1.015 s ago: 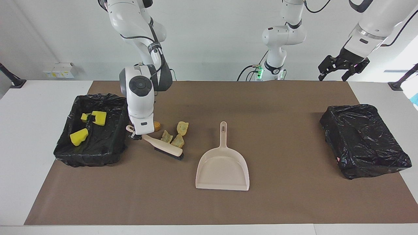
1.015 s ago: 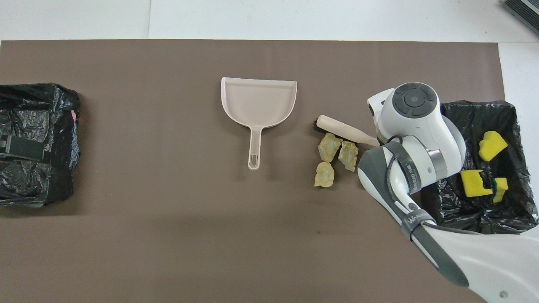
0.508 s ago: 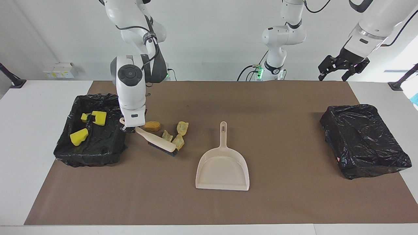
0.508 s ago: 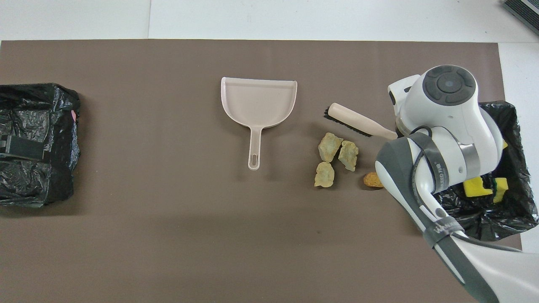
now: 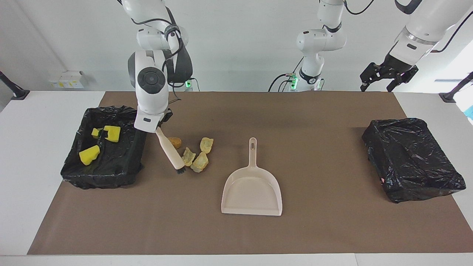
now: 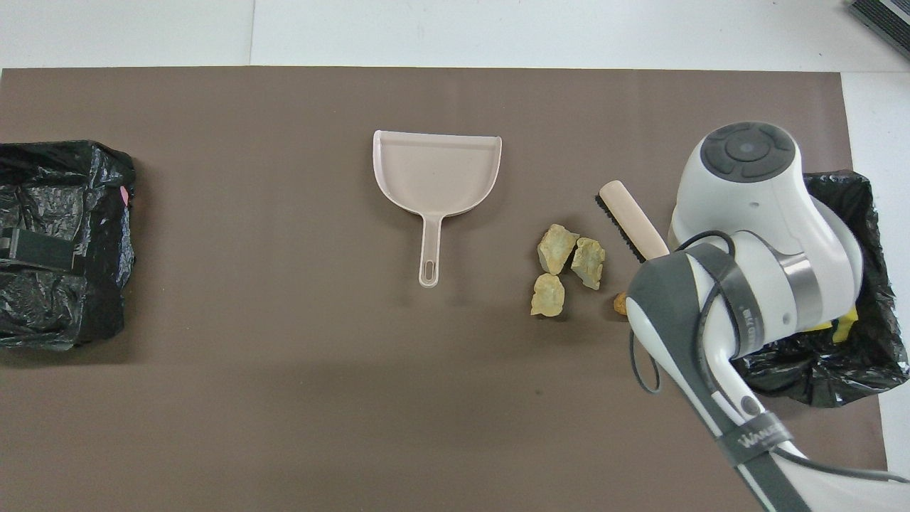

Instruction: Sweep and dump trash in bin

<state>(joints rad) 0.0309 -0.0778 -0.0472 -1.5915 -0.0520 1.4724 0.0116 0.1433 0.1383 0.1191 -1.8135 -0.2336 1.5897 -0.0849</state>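
My right gripper (image 5: 158, 127) is shut on the handle of a beige brush (image 5: 169, 149). The brush slants down, its dark bristles (image 5: 180, 170) low over the mat beside the trash. Three tan lumps (image 5: 200, 161) (image 6: 557, 248) lie clustered there, and an orange-brown lump (image 5: 175, 142) (image 6: 620, 304) sits by the brush handle. Yellow chunks (image 5: 112, 133) lie in the black-lined bin (image 5: 122, 162) at the right arm's end. The pink dustpan (image 5: 252, 188) (image 6: 437, 174) lies empty mid-mat. In the overhead view the wrist hides the right gripper. My left gripper (image 5: 382, 79) waits open, raised at its own end.
A second black-lined bin (image 5: 412, 159) (image 6: 57, 242) stands at the left arm's end of the brown mat. The dustpan's handle (image 6: 429, 252) points toward the robots. White table shows around the mat.
My right gripper rose and drew toward the robots, swinging the brush from lying across the lumps to slanting steeply beside them. The orange-brown lump came into view. The left arm stayed still.
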